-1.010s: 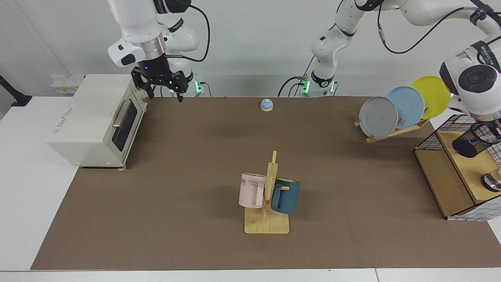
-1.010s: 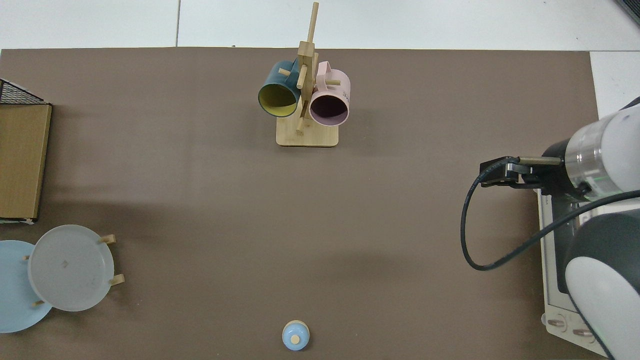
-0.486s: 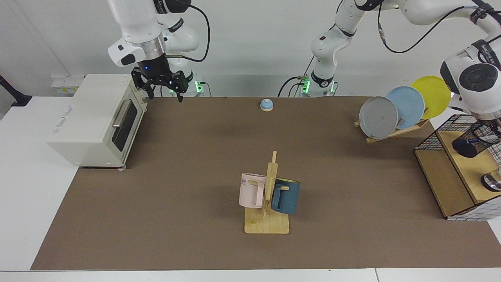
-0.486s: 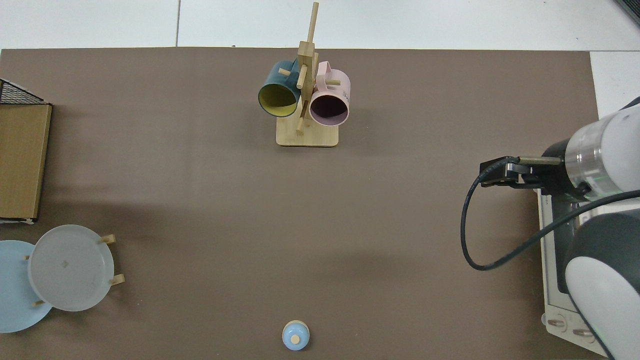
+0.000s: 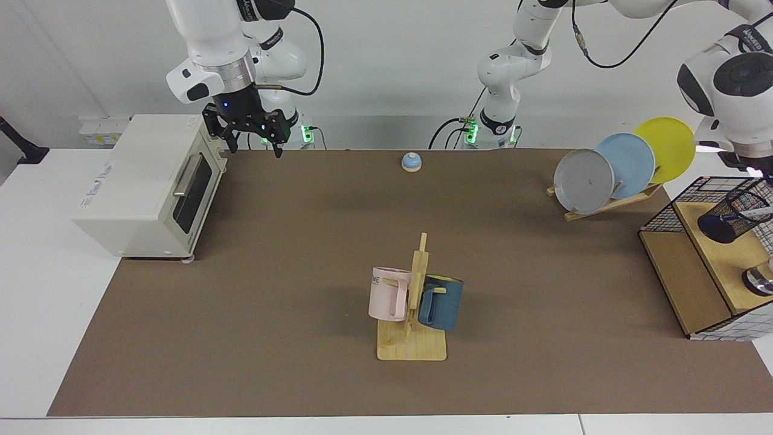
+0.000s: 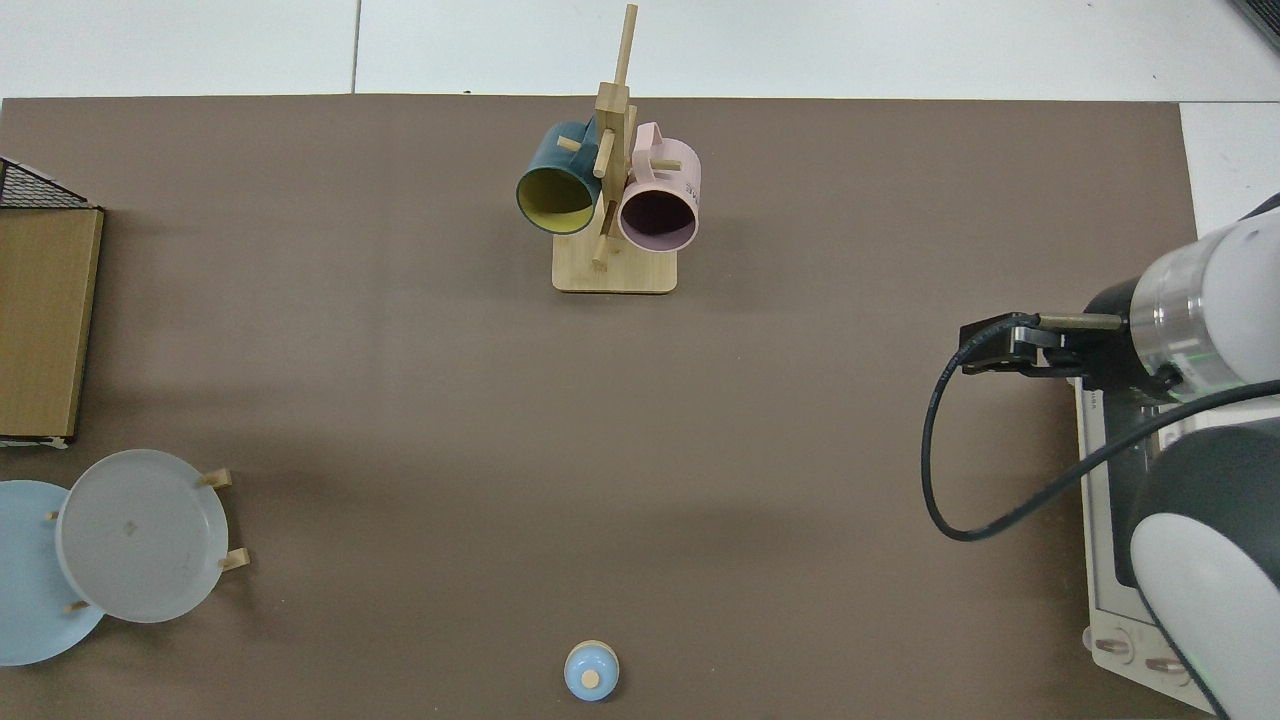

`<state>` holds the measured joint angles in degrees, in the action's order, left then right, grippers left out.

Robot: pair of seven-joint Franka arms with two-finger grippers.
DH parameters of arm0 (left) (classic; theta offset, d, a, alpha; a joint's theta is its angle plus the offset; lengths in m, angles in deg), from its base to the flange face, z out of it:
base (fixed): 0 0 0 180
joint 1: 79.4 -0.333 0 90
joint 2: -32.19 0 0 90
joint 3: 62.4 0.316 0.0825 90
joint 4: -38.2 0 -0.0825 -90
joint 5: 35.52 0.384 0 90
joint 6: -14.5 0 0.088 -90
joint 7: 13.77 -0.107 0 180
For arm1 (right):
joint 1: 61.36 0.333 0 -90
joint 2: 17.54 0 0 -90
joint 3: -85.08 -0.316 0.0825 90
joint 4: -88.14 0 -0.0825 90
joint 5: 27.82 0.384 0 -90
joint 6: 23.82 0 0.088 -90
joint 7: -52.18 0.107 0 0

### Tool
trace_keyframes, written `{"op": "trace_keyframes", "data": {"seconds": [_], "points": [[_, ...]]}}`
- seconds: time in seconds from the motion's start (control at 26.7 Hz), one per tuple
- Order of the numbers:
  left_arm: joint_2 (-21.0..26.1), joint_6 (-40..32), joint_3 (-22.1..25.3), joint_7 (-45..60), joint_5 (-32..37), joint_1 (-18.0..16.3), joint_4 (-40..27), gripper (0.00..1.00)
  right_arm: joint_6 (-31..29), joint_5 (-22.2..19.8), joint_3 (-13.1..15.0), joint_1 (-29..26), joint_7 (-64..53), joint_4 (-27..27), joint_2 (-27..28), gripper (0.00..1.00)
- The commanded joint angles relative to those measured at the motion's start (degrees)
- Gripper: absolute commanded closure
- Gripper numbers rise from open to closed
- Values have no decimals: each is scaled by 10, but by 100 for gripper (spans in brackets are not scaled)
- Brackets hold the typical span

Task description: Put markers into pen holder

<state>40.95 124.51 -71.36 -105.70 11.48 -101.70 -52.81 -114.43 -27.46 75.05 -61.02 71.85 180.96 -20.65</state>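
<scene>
Nearest you on the desk [image 5: 241,338] stands the wooden mug rack [image 5: 413,338], with a pink mug [image 5: 386,293] hung on its left side and a blue mug [image 5: 442,302] on its right. At the right edge of the facing view you see the wire basket [image 5: 694,238] with its wooden floor, and inside it the pen holder [image 5: 728,217], a small black mesh cup that leans over. The marker [image 5: 753,212] sits in the pen holder's mouth, with only a white stretch of its barrel showing through the mesh. The left gripper [image 5: 758,172] hangs just above the pen holder's rim at the picture's edge; you see only a little of its dark body, so whether its fingers are open or closed cannot be told. Just beyond the basket, a rack holds three tilted plates: grey [image 5: 583,180], light blue [image 5: 625,157] and yellow [image 5: 665,149]. On the left of the desk sits the white toaster oven [image 5: 145,181]. Above its far right corner the right gripper [image 5: 252,144] waits in the air, its fingers spread open and holding nothing. At the far edge, near the middle, lies a small blue bell [image 5: 411,161].
</scene>
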Motion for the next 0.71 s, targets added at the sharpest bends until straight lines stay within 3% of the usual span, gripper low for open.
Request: {"op": "trace_keyframes", "data": {"seconds": [0.0, 0.22, 0.37, 0.67], "points": [[-42, -9, 58, 8, -77, 51, -9, 11, -14, 4, -6, -10, 7, 12, -9, 0], [-82, -31, 118, 11, -182, 107, -11, 1, -14, 4, -6, -10, 7, 13, -9, 0], [-97, -57, 167, 40, -256, 157, -11, 0, -15, 4, -6, -10, 7, 12, -9, 0], [-102, -117, 168, 174, -356, 173, -14, 0, -14, 4, -6, -10, 7, 12, -9, 0]]}}
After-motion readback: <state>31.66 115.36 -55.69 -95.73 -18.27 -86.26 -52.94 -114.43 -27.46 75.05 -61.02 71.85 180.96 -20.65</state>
